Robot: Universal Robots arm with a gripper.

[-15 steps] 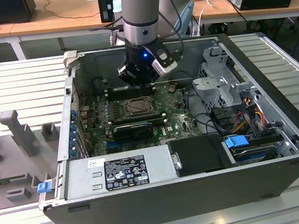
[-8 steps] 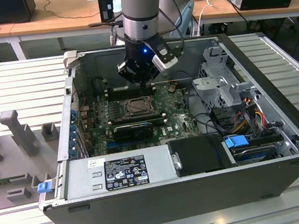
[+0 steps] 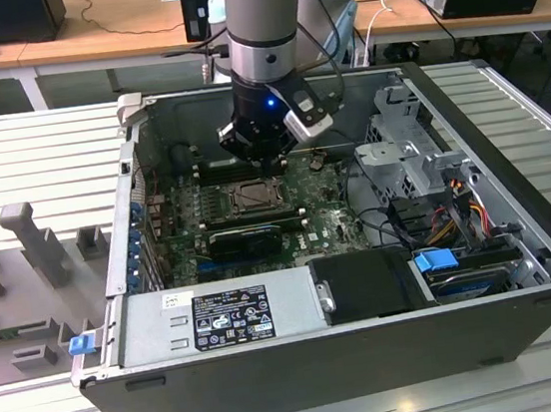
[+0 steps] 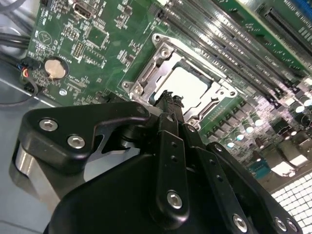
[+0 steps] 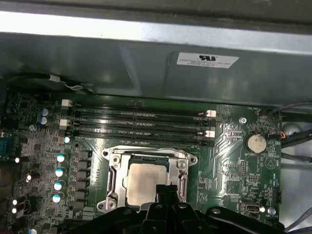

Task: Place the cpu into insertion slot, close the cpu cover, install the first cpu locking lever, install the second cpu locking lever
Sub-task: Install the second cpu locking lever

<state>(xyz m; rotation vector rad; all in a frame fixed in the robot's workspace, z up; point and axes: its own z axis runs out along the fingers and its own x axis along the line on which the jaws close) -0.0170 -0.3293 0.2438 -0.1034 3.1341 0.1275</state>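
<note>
The cpu (image 5: 142, 181) is a silver-grey square lying flat in the insertion slot (image 3: 254, 197) on the green board. Its pale top (image 4: 189, 86) shows through the window of the cpu cover (image 5: 115, 171), a silvery metal frame that lies down around it. In both wrist views my gripper (image 4: 169, 99) hangs over the chip's near edge, black fingers pressed together with nothing between them. In the exterior view my gripper (image 3: 265, 165) sits just above the socket, inside the open computer case. Whether the tips touch the chip I cannot tell.
Long black memory slots (image 5: 139, 124) run beside the socket. A coin battery (image 5: 255, 142) sits on the board. The case wall (image 5: 156, 63) rises behind the slots. A power supply (image 3: 219, 318), drive cage (image 3: 414, 149) and cables (image 3: 457, 209) crowd the case's front and right.
</note>
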